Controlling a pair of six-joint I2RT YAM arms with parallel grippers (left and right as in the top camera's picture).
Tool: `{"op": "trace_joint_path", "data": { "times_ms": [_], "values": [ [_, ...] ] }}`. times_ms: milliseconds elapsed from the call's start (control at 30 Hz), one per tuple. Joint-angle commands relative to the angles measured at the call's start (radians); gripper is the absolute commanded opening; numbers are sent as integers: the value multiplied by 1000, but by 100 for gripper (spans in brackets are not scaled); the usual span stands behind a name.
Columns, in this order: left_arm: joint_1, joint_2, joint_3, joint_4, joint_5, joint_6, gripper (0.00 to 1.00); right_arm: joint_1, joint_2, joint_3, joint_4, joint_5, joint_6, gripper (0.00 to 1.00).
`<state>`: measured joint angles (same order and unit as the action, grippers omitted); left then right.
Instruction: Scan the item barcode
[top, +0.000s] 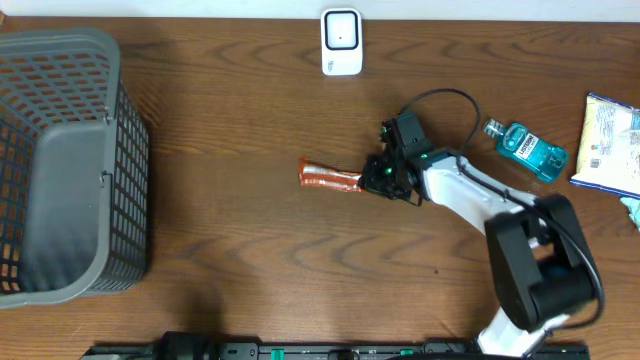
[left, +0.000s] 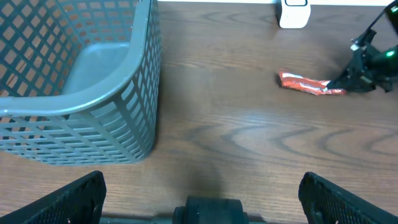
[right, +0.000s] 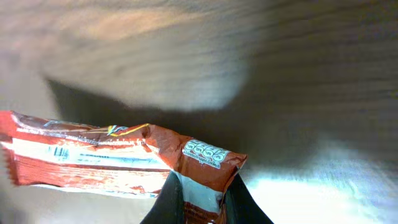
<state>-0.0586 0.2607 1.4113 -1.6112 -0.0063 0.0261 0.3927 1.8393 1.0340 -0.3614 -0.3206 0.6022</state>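
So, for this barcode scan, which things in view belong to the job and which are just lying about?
Job: red snack packet, pinched at one end by the right claw; white scanner at the far side.
Lying about: grey mesh basket; blue mouthwash bottle; blue-and-white bag at the edge of view.

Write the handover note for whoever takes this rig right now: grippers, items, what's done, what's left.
Right gripper: shut on one end of the orange snack packet, mid-table.
Left gripper: open, empty, high over the table beside the gray basket.
White scanner: at the far edge of the table, apart from the packet.
Done: packet gripped.
Left: carry the packet to the scanner and present its barcode.
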Motion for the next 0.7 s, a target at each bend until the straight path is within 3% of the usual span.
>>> {"op": "trace_joint_path", "data": {
  "times_ms": [0,300,667],
  "values": [
    [5,4,-2,-76,-6,-1,99,1,-140,4,-3,-30,-284,1],
    [5,4,-2,-76,-6,-1,99,1,-358,4,-119,-116,-601,1],
    [5,4,-2,-76,-6,-1,99,2,-579,4,-146,-78,-671,1]
  ]
}}
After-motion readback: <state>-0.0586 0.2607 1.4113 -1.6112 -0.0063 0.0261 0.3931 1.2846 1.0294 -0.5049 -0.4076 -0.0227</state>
